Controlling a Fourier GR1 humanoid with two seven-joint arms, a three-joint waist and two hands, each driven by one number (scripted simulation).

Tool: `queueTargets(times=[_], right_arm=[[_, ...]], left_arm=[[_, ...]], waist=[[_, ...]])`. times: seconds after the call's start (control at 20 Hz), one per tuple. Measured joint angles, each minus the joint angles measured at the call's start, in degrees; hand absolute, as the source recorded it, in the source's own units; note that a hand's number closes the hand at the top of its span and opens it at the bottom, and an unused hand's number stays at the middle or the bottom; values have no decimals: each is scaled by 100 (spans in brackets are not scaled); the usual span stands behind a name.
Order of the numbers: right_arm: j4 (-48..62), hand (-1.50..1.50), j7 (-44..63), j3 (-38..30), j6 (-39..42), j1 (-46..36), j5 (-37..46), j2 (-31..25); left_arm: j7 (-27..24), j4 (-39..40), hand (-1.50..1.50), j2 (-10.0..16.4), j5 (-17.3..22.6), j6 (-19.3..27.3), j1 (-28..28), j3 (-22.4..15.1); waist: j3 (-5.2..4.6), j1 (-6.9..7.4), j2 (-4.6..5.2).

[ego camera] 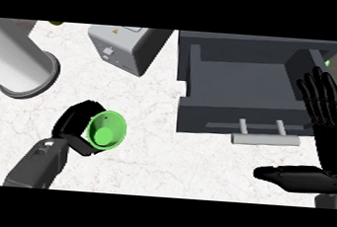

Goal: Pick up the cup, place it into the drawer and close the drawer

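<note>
At the left of the white counter (155, 134), below a pale grey cylinder (21, 60), the left hand (74, 122) is curled round the green cup (107, 131), its mouth and green floor tilted toward the view, well apart from the drawer (239, 86). Right of a light grey box (125, 45), the drawer stands pulled out, its dark floor in plain sight, pale handle (265, 138) toward the robot. At the right edge the right hand (331, 146) rests, fingers straight and up, thumb spread sideways.

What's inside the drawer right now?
The drawer shows a bare floor; the cup is outside, held in the left hand. The right hand hides its right edge.
</note>
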Motion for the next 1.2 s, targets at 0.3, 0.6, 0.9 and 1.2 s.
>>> queueTargets(times=[0.3, 0.6, 0.9, 1.2], right_arm=[[-5, -150, -1, -80, -8, 25, 21, -50], [86, -150, -62, -156, 30, 34, 9, -99], [52, -150, -12, -254, 50, 72, -46, -138], [33, -150, -34, -337, 67, 139, -85, -145]], left_arm=[[-340, -235, 150, -24, 336, 365, 206, 288], [-738, -411, 150, -160, 860, 1139, 382, 887], [-692, -920, 150, -225, 1058, 1319, 235, 958], [-232, -1905, 150, -516, 1048, 1600, -35, 619]], waist=[[7, 70, -16], [16, 136, -38], [27, 179, -74], [37, 237, -106]])
